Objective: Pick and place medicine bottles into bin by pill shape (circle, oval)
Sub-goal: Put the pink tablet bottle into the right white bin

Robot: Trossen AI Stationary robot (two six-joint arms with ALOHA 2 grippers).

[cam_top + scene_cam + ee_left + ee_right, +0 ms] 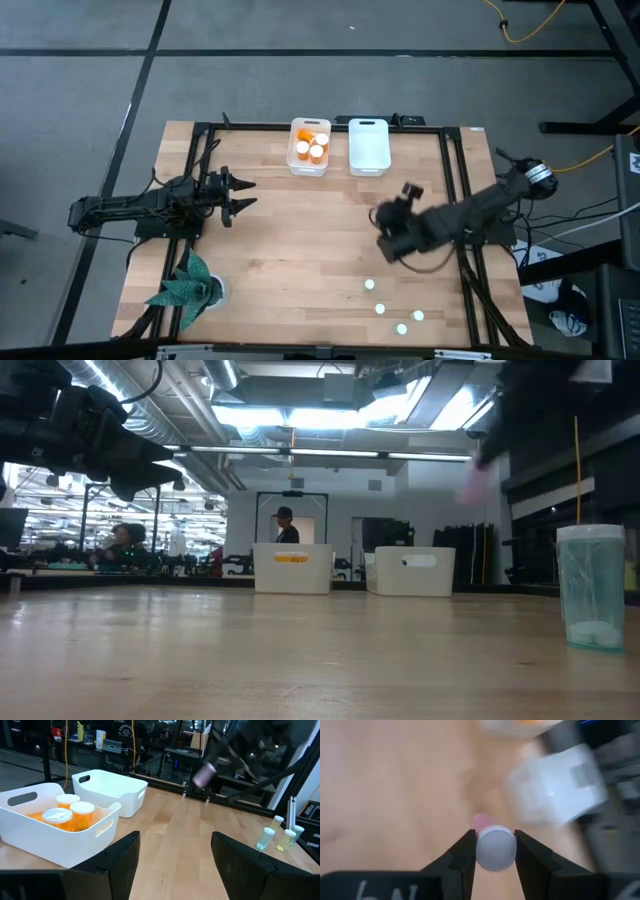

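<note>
Two white bins at top centre: left bin holds four orange bottles, right bin shows nothing inside. Four small bottles stand lower right. Right gripper pinches a white-capped bottle, body mostly hidden. Left gripper spread, mid-left. No readable writing.

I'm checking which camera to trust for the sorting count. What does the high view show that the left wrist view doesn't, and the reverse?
Only the high view shows the plant and the left gripper whole, open.

Only the left wrist view shows the pink bottle in the right gripper's grasp.

Both show the bin with orange bottles, the empty bin, and the right gripper.
</note>
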